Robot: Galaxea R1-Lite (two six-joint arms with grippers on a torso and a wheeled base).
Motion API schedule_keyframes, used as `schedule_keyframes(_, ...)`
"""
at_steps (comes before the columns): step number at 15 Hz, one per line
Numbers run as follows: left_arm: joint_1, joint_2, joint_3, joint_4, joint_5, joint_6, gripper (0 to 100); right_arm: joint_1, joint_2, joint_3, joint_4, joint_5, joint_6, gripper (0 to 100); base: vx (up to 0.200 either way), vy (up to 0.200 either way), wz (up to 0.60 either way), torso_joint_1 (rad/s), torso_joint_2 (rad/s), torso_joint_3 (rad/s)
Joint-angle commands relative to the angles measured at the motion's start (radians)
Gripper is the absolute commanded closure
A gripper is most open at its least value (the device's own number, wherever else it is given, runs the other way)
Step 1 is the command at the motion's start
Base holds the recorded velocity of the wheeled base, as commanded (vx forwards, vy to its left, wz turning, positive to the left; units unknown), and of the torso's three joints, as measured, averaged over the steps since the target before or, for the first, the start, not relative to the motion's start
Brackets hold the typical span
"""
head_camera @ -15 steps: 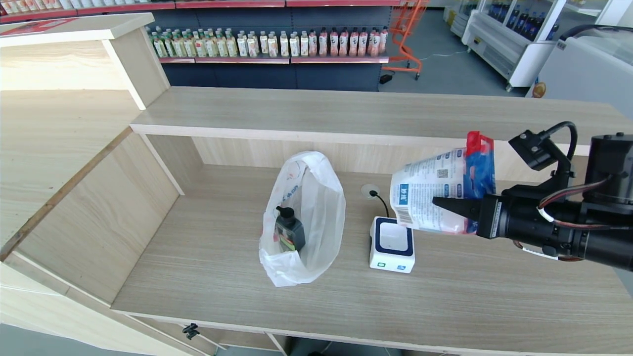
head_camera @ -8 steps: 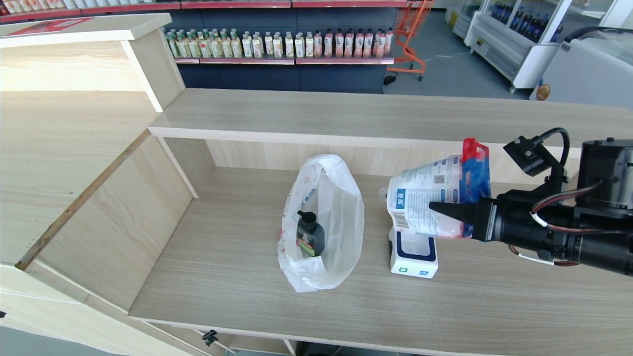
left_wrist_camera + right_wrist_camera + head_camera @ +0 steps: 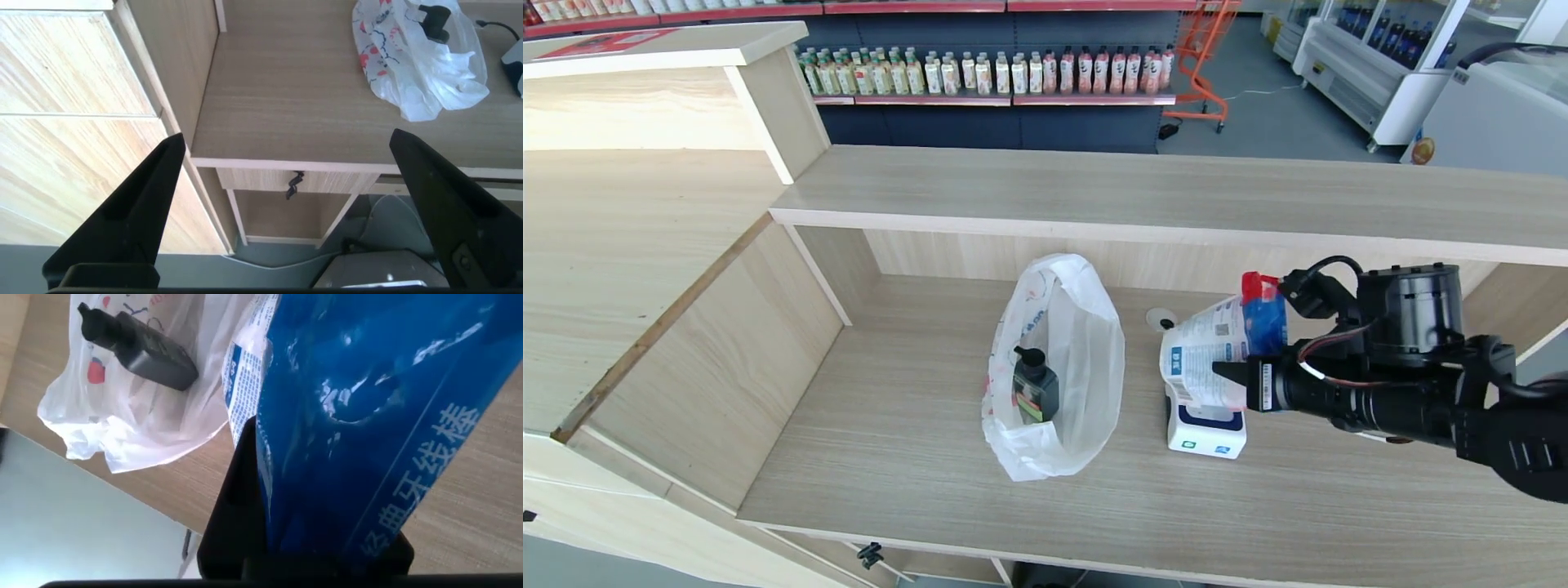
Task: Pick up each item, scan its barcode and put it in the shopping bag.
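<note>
My right gripper is shut on a blue and white pouch, holding it tilted just above the small white scanner on the counter. The pouch's printed white side faces up; its blue side lies against a black finger in the right wrist view. To the left of the scanner stands the white shopping bag, open, with a dark pump bottle inside. My left gripper hangs open off the counter's front left corner, holding nothing, with the bag far beyond it.
The wooden counter has a raised shelf behind and a side wall on the left. A cable port sits behind the scanner. Store shelves with bottles stand beyond.
The camera shifted early on. Since then my right arm has lowered the pouch onto the space just above the scanner and turned it a little; bag and bottle stayed put.
</note>
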State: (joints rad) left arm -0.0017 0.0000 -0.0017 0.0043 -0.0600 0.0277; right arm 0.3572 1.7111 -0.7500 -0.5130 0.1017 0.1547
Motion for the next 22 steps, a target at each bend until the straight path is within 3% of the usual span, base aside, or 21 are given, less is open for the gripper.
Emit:
schedule_keyframes(1, 0.000, 0.002, 0.000, 0.000, 0.000, 0.001, 0, 0.000, 0.150, -0.112, -0.002, -0.019, -0.021, 100, 0.000, 0.000, 0.00, 0.000, 0.00, 0.000)
schedule_keyframes(6, 0.000, 0.002, 0.000, 0.000, 0.000, 0.000, 0, 0.077, 0.392, -0.437, -0.006, -0.016, -0.029, 100, 0.000, 0.000, 0.00, 0.000, 0.00, 0.000)
schedule_keyframes(8, 0.000, 0.002, 0.000, 0.000, 0.000, 0.000, 0, 0.121, 0.452, -0.508, -0.001, -0.016, -0.038, 100, 0.000, 0.000, 0.00, 0.000, 0.00, 0.000)
schedule_keyframes(12, 0.000, 0.002, 0.000, 0.000, 0.000, 0.001, 0, 0.180, 0.538, -0.565, -0.004, -0.017, -0.101, 100, 0.000, 0.000, 0.00, 0.000, 0.00, 0.000)
schedule_keyframes(16, 0.000, 0.002, 0.000, 0.000, 0.000, 0.000, 0, 0.184, 0.647, -0.704, -0.001, -0.020, -0.129, 100, 0.000, 0.000, 0.00, 0.000, 0.00, 0.000)
schedule_keyframes(19, 0.000, 0.002, 0.000, 0.000, 0.000, 0.000, 0, 0.187, 0.676, -0.736, -0.001, -0.017, -0.150, 100, 0.000, 0.000, 0.00, 0.000, 0.00, 0.000)
schedule_keyframes(20, 0.000, 0.002, 0.000, 0.000, 0.000, 0.000, 0, 0.187, 0.683, -0.747, -0.004, -0.017, -0.150, 0, 0.000, 0.000, 0.00, 0.000, 0.00, 0.000)
schedule_keyframes(22, 0.000, 0.002, 0.000, 0.000, 0.000, 0.001, 0, 0.187, 0.676, -0.766, -0.004, -0.014, -0.138, 0, 0.000, 0.000, 0.00, 0.000, 0.00, 0.000)
